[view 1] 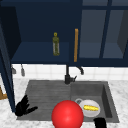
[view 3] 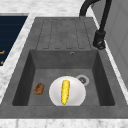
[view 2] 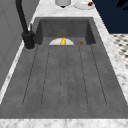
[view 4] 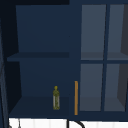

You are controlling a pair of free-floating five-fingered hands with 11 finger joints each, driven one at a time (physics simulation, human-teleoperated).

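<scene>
While the left hand (view 1: 23, 107) spreads its fingers loose and the right hand (view 1: 100, 123) cannot be read, the red ball (view 1: 67, 115) looks smooth, roll-prone; best cupped from opposite sides.

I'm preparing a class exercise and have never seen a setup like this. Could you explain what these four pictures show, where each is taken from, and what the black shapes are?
These are simulator renders of a kitchen sink. The black shapes are the robot: two floating hands with no arms or body.

The front view faces the sink. The left hand hovers over the draining board, fingers spread, holding nothing. The right hand sits at the bottom edge; its fingers cannot be made out. A red ball shows between them.

The two side views look along the sink. In the basin lies a white plate with a corn cob on it, and a small brown item beside it. A black faucet stands at the back.

The upper view shows an open wall cabinet holding a green bottle.
</scene>
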